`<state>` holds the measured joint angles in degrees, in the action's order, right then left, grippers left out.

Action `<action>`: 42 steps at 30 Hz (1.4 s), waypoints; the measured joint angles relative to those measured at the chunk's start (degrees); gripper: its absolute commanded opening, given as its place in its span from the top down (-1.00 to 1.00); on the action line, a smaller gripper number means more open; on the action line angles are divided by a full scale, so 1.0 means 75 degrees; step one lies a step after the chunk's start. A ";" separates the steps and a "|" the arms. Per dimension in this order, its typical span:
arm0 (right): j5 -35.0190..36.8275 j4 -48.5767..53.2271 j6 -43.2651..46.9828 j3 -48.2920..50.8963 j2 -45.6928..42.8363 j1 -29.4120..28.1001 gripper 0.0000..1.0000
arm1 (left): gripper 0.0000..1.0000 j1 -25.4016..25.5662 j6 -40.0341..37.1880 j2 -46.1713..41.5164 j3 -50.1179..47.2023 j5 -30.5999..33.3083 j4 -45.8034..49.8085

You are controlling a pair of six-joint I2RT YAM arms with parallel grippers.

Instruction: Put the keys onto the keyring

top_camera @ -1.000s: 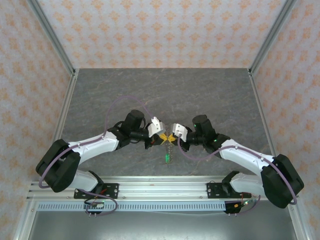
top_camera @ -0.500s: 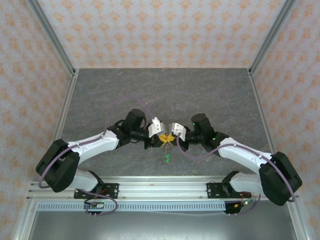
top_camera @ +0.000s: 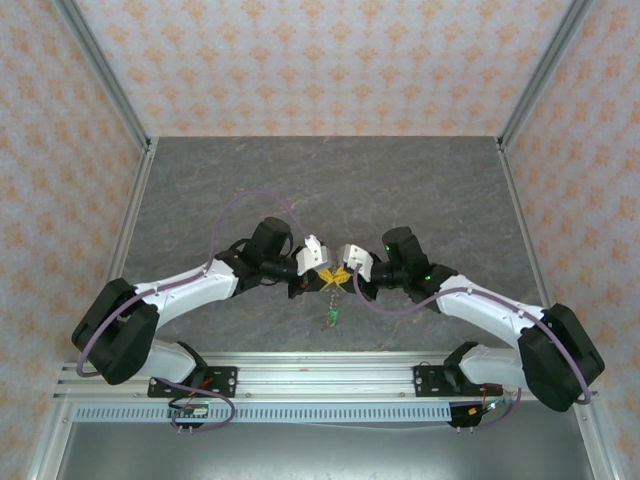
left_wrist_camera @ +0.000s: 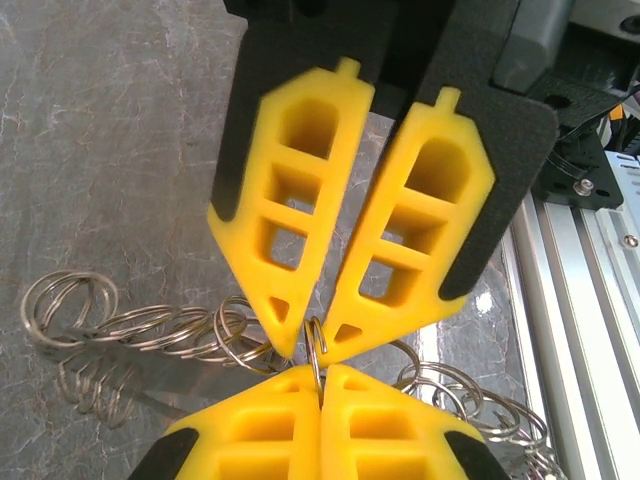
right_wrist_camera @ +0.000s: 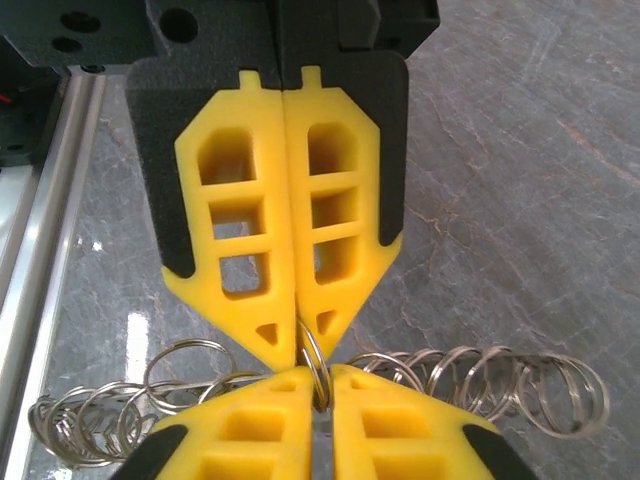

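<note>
My two grippers meet tip to tip above the near middle of the grey tabletop [top_camera: 330, 190]. The left gripper [top_camera: 326, 277] [left_wrist_camera: 322, 375] is shut on a thin silver ring of the keyring [left_wrist_camera: 316, 342] [right_wrist_camera: 313, 360]. The right gripper [top_camera: 341, 277] [right_wrist_camera: 321, 378] faces it with its jaws a narrow gap apart. That same ring stands loosely in the gap. A chain of linked silver rings [left_wrist_camera: 150, 330] [right_wrist_camera: 480, 375] trails off to both sides. Below the tips the chain hangs with a small green tag [top_camera: 332, 318]. The keys are hidden.
An aluminium rail [top_camera: 320, 380] [left_wrist_camera: 575, 300] [right_wrist_camera: 40, 250] runs along the near edge just behind both arms. Patterned walls [top_camera: 330, 60] with metal posts close in the table at the back and sides.
The right arm has shifted slightly left toward the left gripper, and its jaws have parted a little. The hanging chain and green tag hang at about the same height. The left gripper is shut again.
</note>
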<state>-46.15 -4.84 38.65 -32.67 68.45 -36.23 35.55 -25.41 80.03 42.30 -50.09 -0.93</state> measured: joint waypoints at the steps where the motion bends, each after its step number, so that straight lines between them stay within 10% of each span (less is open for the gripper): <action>1: 0.0096 0.0000 -0.0052 0.0029 -0.0125 0.0000 0.61 | 1.00 0.0006 0.0023 0.0000 0.0000 0.0020 -0.0012; 8: 0.1070 -0.0495 -0.0775 0.0603 -0.1641 0.0000 0.40 | 1.00 0.0012 0.0600 -0.0006 -0.0157 0.0315 -0.0667; 21: 0.5989 0.0035 -0.4374 0.0233 -0.2104 0.0283 0.37 | 1.00 0.0012 0.1539 -0.0256 -0.0583 0.0833 -0.1577; 32: 0.5995 0.2011 -0.8078 -0.0350 -0.1274 0.2465 0.36 | 1.00 0.0012 0.1818 -0.0455 -0.0708 0.1172 -0.1766; 42: 0.5846 0.2801 -0.9197 -0.0321 -0.1221 0.2757 0.37 | 1.00 0.0012 0.2189 -0.0965 -0.0973 0.1416 -0.2145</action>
<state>-2.31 16.16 -30.33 -35.07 59.29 -15.55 35.64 -8.99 72.79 35.00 -39.46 -17.02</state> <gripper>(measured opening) 0.317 0.040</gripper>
